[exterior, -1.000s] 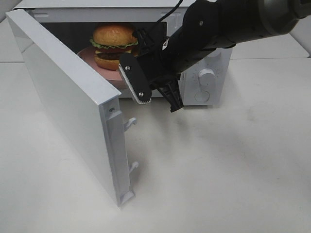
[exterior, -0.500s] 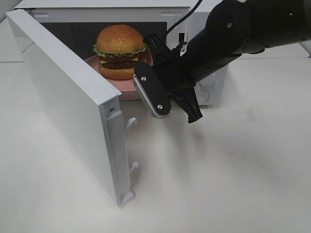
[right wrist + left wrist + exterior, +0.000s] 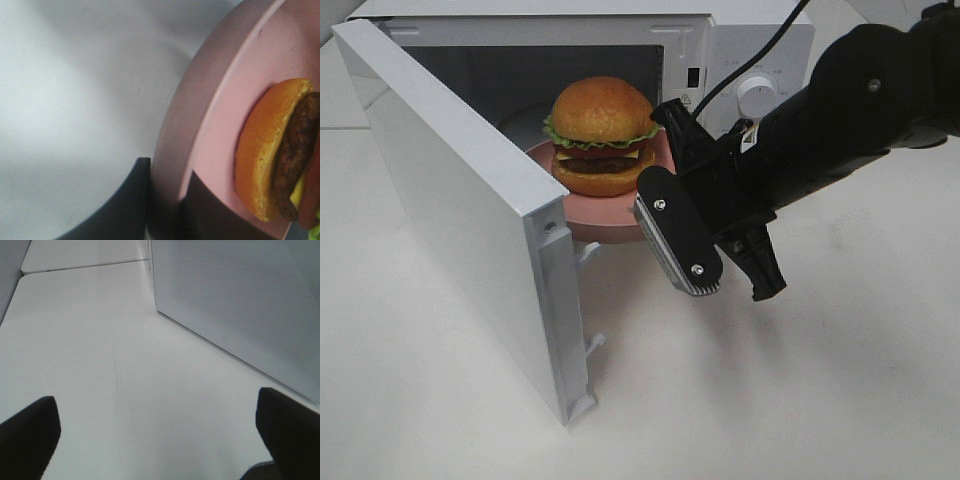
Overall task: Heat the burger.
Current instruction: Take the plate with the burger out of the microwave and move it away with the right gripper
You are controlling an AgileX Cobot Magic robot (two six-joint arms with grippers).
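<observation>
The right gripper (image 3: 665,215), black with flat ribbed fingers, is pinching the near rim of the flat round pink plate (image 3: 582,205). In the right wrist view you can see one dark finger (image 3: 120,207) under the rim and one on top, pressed tight on the thin edge. On that plate sits the burger (image 3: 600,137), with its shiny golden-brown bun, frilly green lettuce, dark patty and a yellow layer. The plate and burger are at the mouth of the white box-shaped microwave oven (image 3: 720,60), partly inside the dark opening and partly poking out over the white table (image 3: 770,400). The big white microwave door (image 3: 460,200) hangs wide open on the left side. The left gripper (image 3: 150,440) is far from all this; its two dark fingertips are spread well apart over bare table, next to a dotted white wall that I think is the outside of the door. What could go wrong? The plate is held only by one edge, so it could tip, and then the tall burger might slide or topple off. The grip could also slip, since the rim is thin and smooth. If the plate is not pushed fully in, the door could bump it when it swings shut. The arm must come out of the way too.
</observation>
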